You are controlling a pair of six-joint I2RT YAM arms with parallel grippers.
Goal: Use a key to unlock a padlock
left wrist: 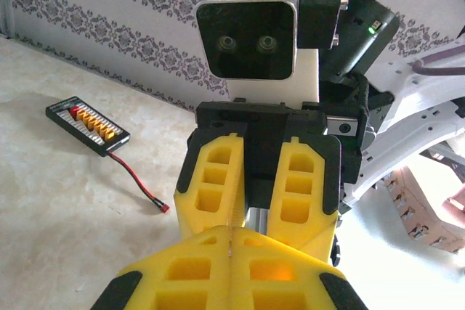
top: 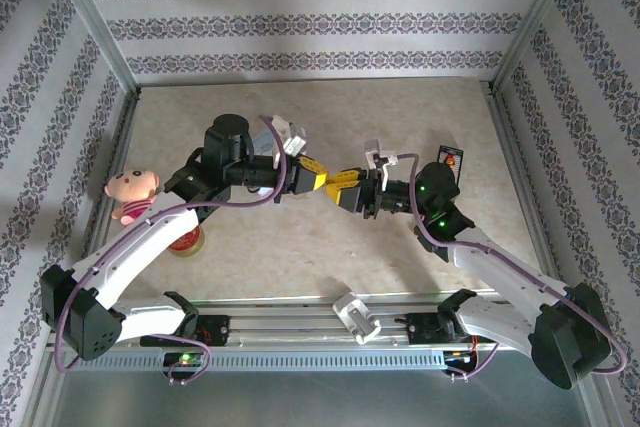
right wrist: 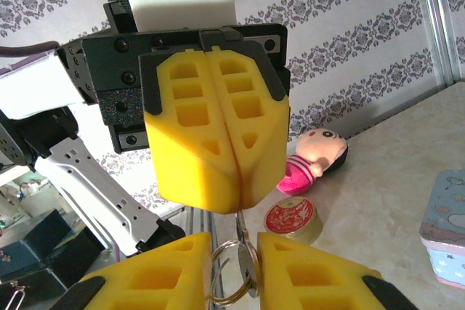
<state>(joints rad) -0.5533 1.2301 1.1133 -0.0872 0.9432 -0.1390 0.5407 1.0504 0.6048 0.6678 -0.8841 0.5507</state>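
Between my right pincer's (right wrist: pixel 236 252) barely parted fingers, grip unsure, sits a key ring (right wrist: pixel 245 270), my shut left pincer (right wrist: pixel 236 205) meeting it head-on.

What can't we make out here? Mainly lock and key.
- Right wrist view: a metal ring with something small on it sits between the right gripper's fingers, cut by the bottom edge. What it belongs to, and whether it is gripped, cannot be told.
- Left wrist view: left gripper shut. A thin sliver shows at its seam, and its fingers hide the rest.
- Top view: the spot where the grippers meet is too small to read.
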